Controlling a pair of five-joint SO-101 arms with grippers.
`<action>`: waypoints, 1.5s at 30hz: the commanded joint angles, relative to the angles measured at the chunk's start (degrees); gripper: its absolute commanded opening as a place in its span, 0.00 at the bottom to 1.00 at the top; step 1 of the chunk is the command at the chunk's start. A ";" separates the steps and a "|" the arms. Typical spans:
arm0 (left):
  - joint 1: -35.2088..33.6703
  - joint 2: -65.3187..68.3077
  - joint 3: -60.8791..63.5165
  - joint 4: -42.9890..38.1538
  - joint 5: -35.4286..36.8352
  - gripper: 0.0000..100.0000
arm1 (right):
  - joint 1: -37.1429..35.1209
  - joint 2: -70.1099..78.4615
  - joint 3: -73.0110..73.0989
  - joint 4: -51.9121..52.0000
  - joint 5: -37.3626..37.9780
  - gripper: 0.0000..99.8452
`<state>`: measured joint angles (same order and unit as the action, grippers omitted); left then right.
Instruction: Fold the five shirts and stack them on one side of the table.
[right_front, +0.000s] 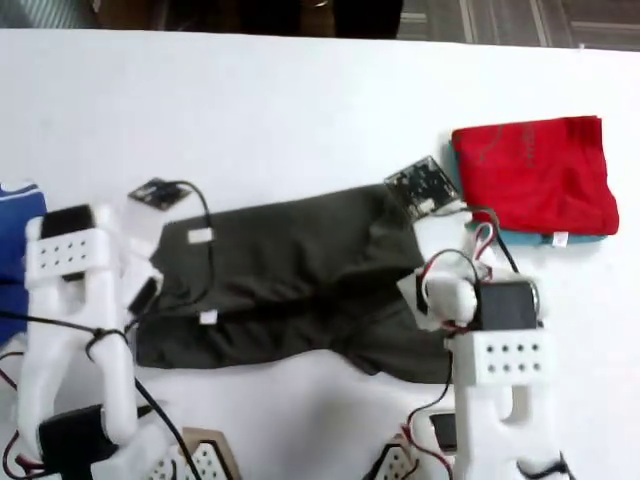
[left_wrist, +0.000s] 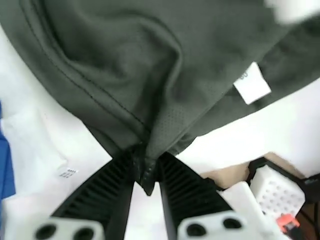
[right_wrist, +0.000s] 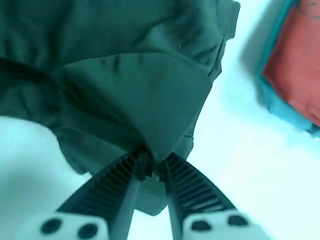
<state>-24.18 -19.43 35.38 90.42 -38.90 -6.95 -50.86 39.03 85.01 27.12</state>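
Left claw (left_wrist: 148, 162) and right claw (right_wrist: 151, 160) pinch opposite ends of the dark shirt (right_front: 290, 270).

A fixed camera is looking down over my table (right_front: 300, 100) from high up, farther off than the others. My left wrist camera is peering along my left pincer (left_wrist: 148, 165), very close to the dark shirt (left_wrist: 150, 60). My right wrist camera is peering likewise along my right pincer (right_wrist: 152, 162). All three are sharing that shirt; the high and right views are also sharing the red shirt (right_wrist: 300, 75).
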 joint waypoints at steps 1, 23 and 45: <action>-2.20 -2.20 -0.13 1.93 -2.02 0.02 | 0.40 -3.82 -0.18 3.03 0.53 0.02; 2.37 -1.76 12.88 -10.37 -4.04 0.02 | 10.86 -5.14 8.26 -0.22 11.25 0.02; -5.71 -1.67 -19.21 -0.26 -4.04 0.08 | 4.97 -1.98 -12.92 2.51 5.98 0.04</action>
<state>-28.92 -20.04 22.55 94.81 -46.11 -1.67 -54.81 29.54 92.22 36.88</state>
